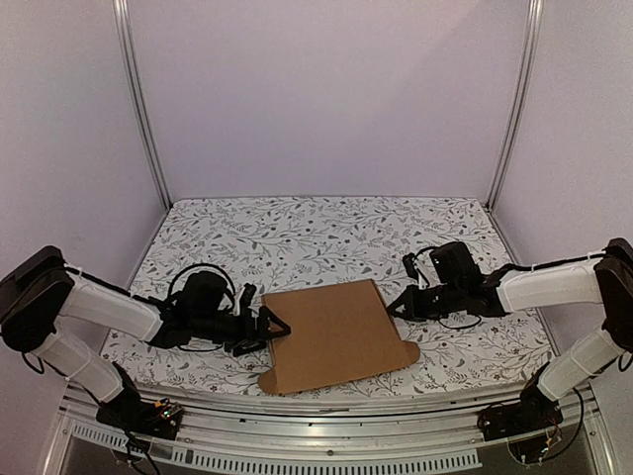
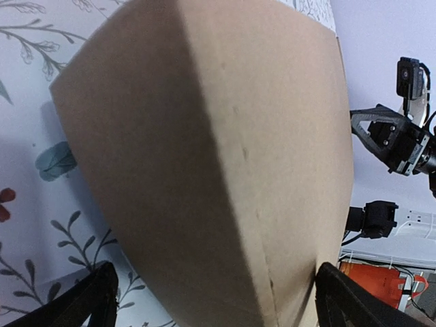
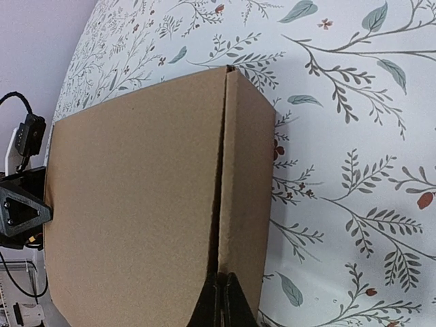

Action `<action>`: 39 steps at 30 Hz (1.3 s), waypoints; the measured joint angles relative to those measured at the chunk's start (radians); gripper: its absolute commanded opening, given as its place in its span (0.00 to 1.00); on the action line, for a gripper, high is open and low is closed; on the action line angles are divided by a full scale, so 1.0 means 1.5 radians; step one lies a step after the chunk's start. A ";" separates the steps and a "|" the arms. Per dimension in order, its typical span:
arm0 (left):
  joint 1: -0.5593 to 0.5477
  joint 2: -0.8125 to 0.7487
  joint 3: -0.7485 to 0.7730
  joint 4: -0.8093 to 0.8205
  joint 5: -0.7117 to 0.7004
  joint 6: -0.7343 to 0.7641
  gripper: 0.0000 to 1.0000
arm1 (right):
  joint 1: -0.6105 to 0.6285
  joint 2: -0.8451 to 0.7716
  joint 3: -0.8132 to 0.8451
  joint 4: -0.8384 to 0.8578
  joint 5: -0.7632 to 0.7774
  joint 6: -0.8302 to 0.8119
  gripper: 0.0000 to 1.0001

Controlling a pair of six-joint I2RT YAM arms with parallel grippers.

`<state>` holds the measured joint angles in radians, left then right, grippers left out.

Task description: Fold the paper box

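Note:
The paper box point(image 1: 336, 334) is a flat, closed brown cardboard mailer lying on the floral table near the front edge. My left gripper point(image 1: 275, 328) is at its left edge, open wide. In the left wrist view the box point(image 2: 204, 150) fills the space ahead, with one black fingertip on each side of it point(image 2: 218, 310). My right gripper point(image 1: 398, 305) is at the box's right edge, shut. In the right wrist view its joined tips point(image 3: 223, 303) rest on the seam between the lid and side wall of the box point(image 3: 136, 204), with nothing between them.
A floral cloth point(image 1: 297, 237) covers the table, enclosed by pale walls and two aluminium posts point(image 1: 143, 109). A metal rail point(image 1: 336, 426) runs along the front edge by the arm bases. Small cardboard tabs stick out at the box's front left point(image 1: 267, 382) and right point(image 1: 410, 351).

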<state>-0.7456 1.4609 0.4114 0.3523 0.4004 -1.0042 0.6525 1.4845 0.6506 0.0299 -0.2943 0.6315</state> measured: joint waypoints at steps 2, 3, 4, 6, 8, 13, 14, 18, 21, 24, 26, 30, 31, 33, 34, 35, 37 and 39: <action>0.000 0.008 -0.003 0.022 0.004 -0.012 1.00 | -0.003 -0.010 -0.011 0.004 0.001 0.003 0.00; 0.000 0.010 -0.005 0.028 0.005 -0.015 0.99 | -0.004 -0.016 -0.017 0.004 0.002 0.004 0.00; 0.000 0.012 -0.006 0.036 0.006 -0.020 1.00 | -0.005 -0.022 -0.022 0.004 0.003 0.006 0.00; 0.000 0.016 -0.008 0.050 0.008 -0.029 1.00 | -0.008 -0.032 -0.031 0.004 0.004 0.008 0.00; 0.000 0.022 -0.012 0.071 0.011 -0.040 0.99 | -0.009 -0.038 -0.037 0.005 0.005 0.010 0.00; 0.000 0.043 -0.013 0.135 0.028 -0.065 0.98 | -0.010 -0.045 -0.045 0.009 0.011 0.012 0.00; 0.000 0.047 -0.013 0.145 0.030 -0.069 0.97 | -0.010 -0.047 -0.047 0.009 0.012 0.012 0.00; 0.000 0.065 -0.020 0.204 0.043 -0.091 0.94 | -0.012 -0.052 -0.052 0.011 0.016 0.012 0.00; 0.000 0.076 -0.027 0.239 0.049 -0.107 0.91 | -0.012 -0.058 -0.057 0.011 0.017 0.012 0.00; 0.000 0.081 -0.031 0.266 0.057 -0.119 0.88 | -0.012 -0.062 -0.060 0.010 0.018 0.013 0.00; 0.000 0.082 -0.032 0.280 0.060 -0.127 0.85 | -0.012 -0.062 -0.060 0.010 0.019 0.013 0.00; 0.000 0.082 -0.032 0.301 0.065 -0.139 0.77 | -0.012 -0.065 -0.063 0.011 0.020 0.013 0.00; 0.000 0.082 -0.032 0.304 0.066 -0.141 0.74 | -0.012 -0.066 -0.064 0.010 0.020 0.013 0.00; 0.000 0.081 -0.032 0.308 0.068 -0.145 0.68 | -0.013 -0.068 -0.066 0.011 0.021 0.013 0.00; 0.000 0.081 -0.032 0.310 0.070 -0.149 0.66 | -0.013 -0.069 -0.067 0.011 0.021 0.013 0.00; 0.001 0.080 -0.032 0.311 0.071 -0.149 0.63 | -0.013 -0.070 -0.067 0.010 0.021 0.014 0.00; 0.001 0.079 -0.032 0.312 0.075 -0.154 0.59 | -0.013 -0.071 -0.068 0.010 0.021 0.015 0.00; 0.001 0.079 -0.032 0.313 0.077 -0.160 0.55 | -0.013 -0.075 -0.068 0.009 0.021 0.015 0.00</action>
<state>-0.7448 1.5787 0.3630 0.8215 0.5159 -1.2438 0.6334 1.3716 0.5484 0.0437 -0.2630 0.6540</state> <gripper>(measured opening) 0.649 0.005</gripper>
